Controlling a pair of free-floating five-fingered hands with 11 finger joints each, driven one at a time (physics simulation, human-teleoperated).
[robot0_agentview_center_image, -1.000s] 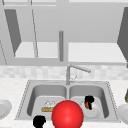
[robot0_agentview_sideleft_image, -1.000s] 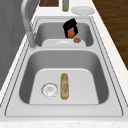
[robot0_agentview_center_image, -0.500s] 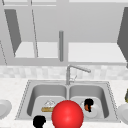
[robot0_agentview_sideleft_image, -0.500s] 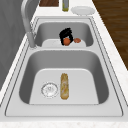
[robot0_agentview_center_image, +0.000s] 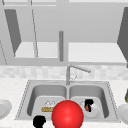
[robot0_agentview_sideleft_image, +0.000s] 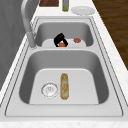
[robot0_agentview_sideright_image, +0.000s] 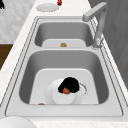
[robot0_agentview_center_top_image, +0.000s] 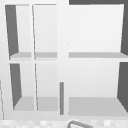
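Note:
My right hand (robot0_agentview_center_image: 88, 103) is low in the right basin, over a white plate (robot0_agentview_center_image: 96, 112) that lies on the basin floor. Its fingers curl round a small orange thing (robot0_agentview_sideleft_image: 61, 45), also seen under the right hand (robot0_agentview_sideright_image: 69, 84) as the orange thing (robot0_agentview_sideright_image: 66, 90) above the plate (robot0_agentview_sideright_image: 57, 96). A second brownish bit (robot0_agentview_sideleft_image: 77, 40) lies off the plate, on the floor of the right basin near its front right corner. My left hand (robot0_agentview_center_image: 39, 121) hangs in front of the sink's front left rim, holding nothing. A baguette (robot0_agentview_sideleft_image: 64, 85) lies in the left basin beside the drain (robot0_agentview_sideleft_image: 49, 89).
A big red ball (robot0_agentview_center_image: 67, 115) at the front hides the middle of the sink's rim. The faucet (robot0_agentview_center_image: 75, 71) stands behind the divider. White plates (robot0_agentview_sideleft_image: 83, 10) (robot0_agentview_sideright_image: 47, 7) sit on both counters, with a bottle (robot0_agentview_sideleft_image: 65, 5) at the right. Open wall shelves (robot0_agentview_center_top_image: 95, 100) hang above.
My right hand has come down into the right basin with the orange thing, drifting towards the faucet side and ending just above the plate. The left hand has not moved.

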